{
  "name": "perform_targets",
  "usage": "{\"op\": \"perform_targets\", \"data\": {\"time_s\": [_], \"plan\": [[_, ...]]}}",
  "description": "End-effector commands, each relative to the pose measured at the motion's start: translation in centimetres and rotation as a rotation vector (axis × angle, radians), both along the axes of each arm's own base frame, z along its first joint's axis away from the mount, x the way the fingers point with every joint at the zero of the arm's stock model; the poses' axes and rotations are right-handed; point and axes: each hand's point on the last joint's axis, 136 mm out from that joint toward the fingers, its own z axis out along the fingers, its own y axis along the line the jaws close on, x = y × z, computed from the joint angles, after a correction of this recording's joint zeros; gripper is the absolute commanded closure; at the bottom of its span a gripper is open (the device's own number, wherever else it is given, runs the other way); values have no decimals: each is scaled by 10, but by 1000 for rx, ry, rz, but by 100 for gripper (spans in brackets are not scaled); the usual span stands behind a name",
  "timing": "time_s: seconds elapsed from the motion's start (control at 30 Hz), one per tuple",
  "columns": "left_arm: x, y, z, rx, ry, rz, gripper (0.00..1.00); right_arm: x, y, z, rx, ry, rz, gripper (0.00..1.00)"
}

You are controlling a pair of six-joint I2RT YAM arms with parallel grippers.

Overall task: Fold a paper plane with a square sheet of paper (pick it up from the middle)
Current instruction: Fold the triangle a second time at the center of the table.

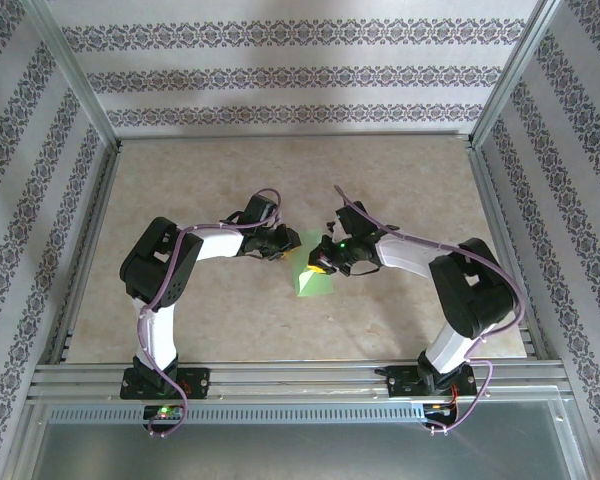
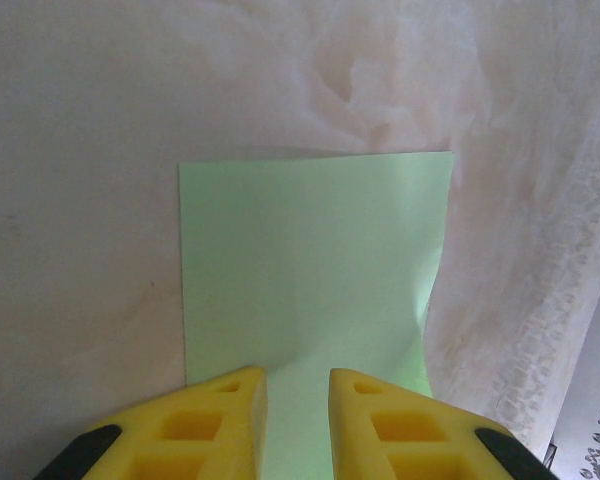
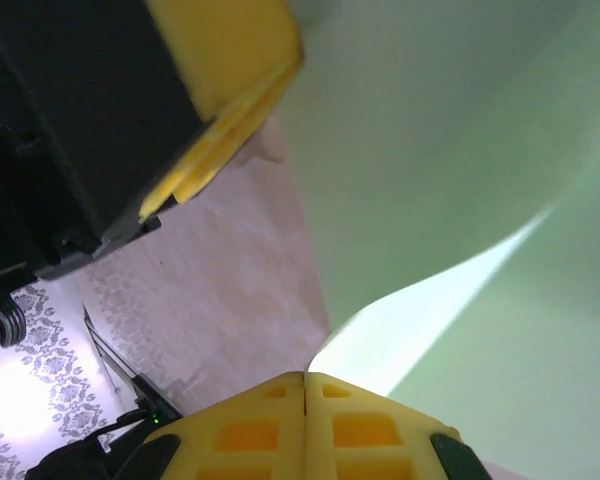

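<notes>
Two grippers with yellow fingers are seen close together near the middle of a pale, marbled beige surface (image 1: 230,180), with a square sheet of light green paper (image 1: 315,282) between and beneath them. The sheet is found just right of the left gripper (image 1: 279,249) and partly under the right gripper (image 1: 323,266), well apart from every edge of the surface.

From the left wrist, the jaws of the left gripper are shown slightly parted and set astride the near edge of the sheet, with green paper visible in the gap. Whether the paper is touched by them cannot be told. The far and left edges of the sheet are seen straight and flat on the surface, while the right edge is bowed and lifted.

From the right wrist, the jaws of the right gripper are shown pressed fully together. A curled, brightly lit edge of the sheet is seen running into the seam at their tips, so the paper is pinched there.

Bare surface is left on all sides. A broad stretch is seen behind the grippers up to the patterned back wall (image 1: 290,75), more lies to either side, and a narrower band lies before the aluminium rails (image 1: 300,380) at the near edge.
</notes>
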Motion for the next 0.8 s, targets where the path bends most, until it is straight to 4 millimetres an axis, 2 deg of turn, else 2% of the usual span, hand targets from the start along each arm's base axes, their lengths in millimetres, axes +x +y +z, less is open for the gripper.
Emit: {"op": "perform_targets", "data": {"time_s": [0.0, 0.2, 0.47, 0.77], "plan": [[-11, 10, -23, 73, 67, 0, 76, 8, 12, -4, 7, -17, 18, 100], [-14, 11, -24, 71, 76, 4, 76, 13, 19, -15, -14, -17, 20, 100], [-15, 12, -26, 75, 83, 13, 77, 19, 16, -30, -54, -13, -29, 100], [-16, 13, -27, 79, 90, 16, 77, 22, 17, -36, -63, -14, -39, 100]]}}
